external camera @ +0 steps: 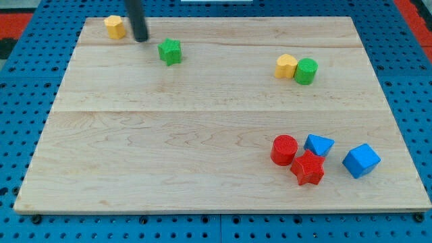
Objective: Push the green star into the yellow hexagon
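The green star (170,51) lies near the view's top left on the wooden board (169,148). The yellow hexagon (115,27) sits further left and up, near the board's top left corner. My tip (141,39) is on the board between the two, just right of the yellow hexagon and up-left of the green star, touching neither as far as I can see.
A yellow heart-like block (286,66) touches a green cylinder (306,71) at the upper right. At the lower right sit a red cylinder (284,150), a red star (308,168), a blue triangular block (318,144) and a blue cube (361,160).
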Controlling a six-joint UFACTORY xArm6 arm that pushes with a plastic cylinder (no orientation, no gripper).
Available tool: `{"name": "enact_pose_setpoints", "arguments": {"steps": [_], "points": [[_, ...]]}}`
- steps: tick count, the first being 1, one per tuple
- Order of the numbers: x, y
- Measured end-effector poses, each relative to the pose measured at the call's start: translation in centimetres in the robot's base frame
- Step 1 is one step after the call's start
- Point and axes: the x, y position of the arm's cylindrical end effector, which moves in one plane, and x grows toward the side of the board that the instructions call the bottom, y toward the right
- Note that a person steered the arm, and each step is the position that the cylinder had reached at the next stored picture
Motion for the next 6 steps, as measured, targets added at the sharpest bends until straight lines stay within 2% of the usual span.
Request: {"name": "enact_pose_setpoints", "arguments": {"steps": [1, 2, 3, 4, 5, 6], "points": [[0.0, 9.8], [3.5, 12.2], [6.7, 6.4], [3.3, -0.7], [-0.5, -2.2], [0.9, 2.3]]}}
